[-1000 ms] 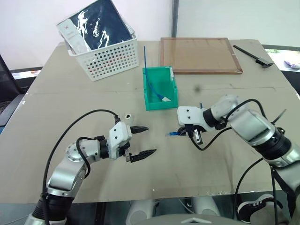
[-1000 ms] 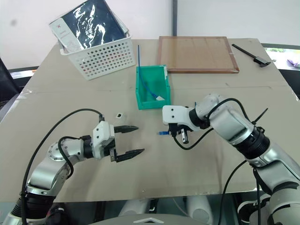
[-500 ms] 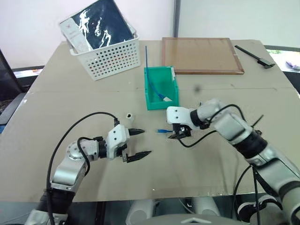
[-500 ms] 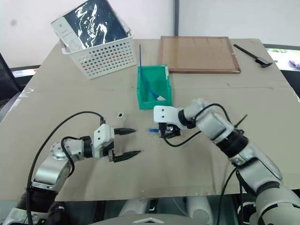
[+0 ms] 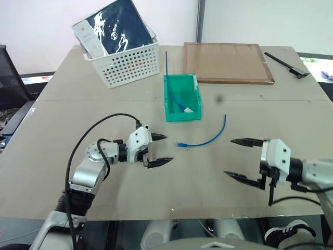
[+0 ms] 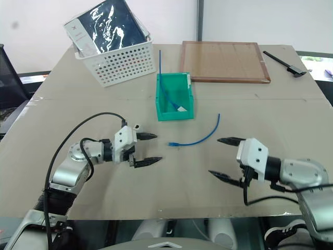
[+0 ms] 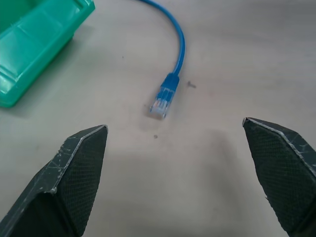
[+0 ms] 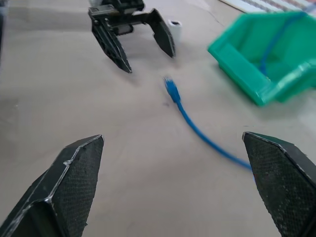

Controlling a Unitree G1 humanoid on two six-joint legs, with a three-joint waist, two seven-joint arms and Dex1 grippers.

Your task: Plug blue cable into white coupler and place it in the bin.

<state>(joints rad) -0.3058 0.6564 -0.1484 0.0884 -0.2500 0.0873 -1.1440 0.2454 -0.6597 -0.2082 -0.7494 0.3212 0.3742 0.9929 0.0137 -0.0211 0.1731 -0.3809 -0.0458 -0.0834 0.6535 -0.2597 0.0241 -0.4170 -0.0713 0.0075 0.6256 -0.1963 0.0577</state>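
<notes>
While both grippers hover over the desk (image 5: 62, 114) with jaws spread wide and empty, the blue cable (image 5: 205, 139) lies loose in a shallow curve between them, its clear plug (image 7: 158, 106) pointing toward the left gripper (image 5: 158, 150). At about 12 o'clock from the cable stands the bin (image 5: 182, 99), holding another blue cable with a white end. Just beside the left gripper's far finger sits the white coupler (image 6: 136, 126). At 4 o'clock from the cable, well apart, is the right gripper (image 5: 239, 160).
</notes>
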